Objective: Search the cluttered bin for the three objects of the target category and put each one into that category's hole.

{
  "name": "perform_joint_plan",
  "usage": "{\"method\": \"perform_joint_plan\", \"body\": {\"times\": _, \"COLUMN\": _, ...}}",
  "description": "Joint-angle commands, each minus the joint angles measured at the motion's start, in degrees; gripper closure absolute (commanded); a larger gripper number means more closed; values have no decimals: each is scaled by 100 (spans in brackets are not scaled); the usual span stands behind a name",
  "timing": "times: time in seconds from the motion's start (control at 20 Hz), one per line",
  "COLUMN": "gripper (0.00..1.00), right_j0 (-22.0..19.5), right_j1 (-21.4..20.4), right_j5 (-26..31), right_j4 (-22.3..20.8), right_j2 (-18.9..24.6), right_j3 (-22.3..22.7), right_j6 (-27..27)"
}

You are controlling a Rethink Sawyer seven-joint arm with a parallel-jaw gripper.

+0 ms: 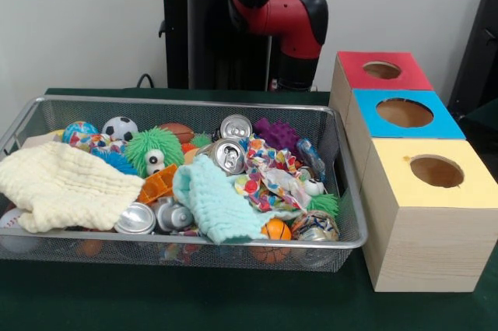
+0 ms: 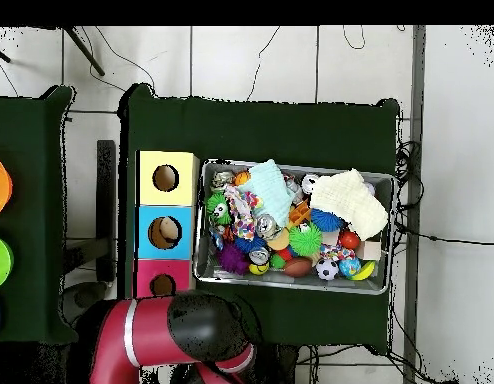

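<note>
The bin [image 1: 194, 101] is a shallow silver wire-mesh basket on the green table, packed with clutter. In it lie silver drink cans [image 1: 227, 156], [image 1: 235, 125], [image 1: 136, 219]. A soccer ball [image 1: 120, 128], an orange basketball [image 1: 275, 230], a pale yellow cloth [image 1: 62, 183], a mint cloth [image 1: 214, 202] and a green fuzzy toy [image 1: 154, 148] lie there too. In the overhead view the bin [image 2: 291, 289] sits mid-table. The red and black arm [image 1: 284, 12] is folded back at the pedestal, also in the overhead view [image 2: 181, 330]. Its gripper shows in neither view.
Three wooden boxes with round holes stand in a row beside the bin: red top [image 1: 354, 74], blue top [image 1: 440, 125], yellow top [image 1: 471, 191]. In the overhead view they are yellow [image 2: 183, 165], blue [image 2: 146, 215] and red [image 2: 146, 270], left of the bin.
</note>
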Motion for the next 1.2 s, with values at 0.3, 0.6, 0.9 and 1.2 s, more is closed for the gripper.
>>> {"method": "perform_joint_plan", "body": {"times": 0.3, "gripper": 0, "right_j0": -356, "right_j1": -279, "right_j5": 276, "right_j4": -82, "right_j2": 411, "right_j3": 892, "right_j6": 1412}}
{"method": "perform_joint_plan", "body": {"times": 0.6, "gripper": 0, "right_j0": -338, "right_j1": -550, "right_j5": 303, "right_j4": -20, "right_j2": 474, "right_j3": 1144, "right_j6": 1451}}
{"method": "perform_joint_plan", "body": {"times": 0.9, "gripper": 0, "right_j0": -215, "right_j1": -853, "right_j5": 326, "right_j4": 49, "right_j2": 475, "right_j3": 1460, "right_j6": 1461}}
{"method": "perform_joint_plan", "body": {"times": 1.2, "gripper": 0, "right_j0": -145, "right_j1": -1237, "right_j5": 352, "right_j4": -22, "right_j2": 446, "right_j3": 1791, "right_j6": 1393}}
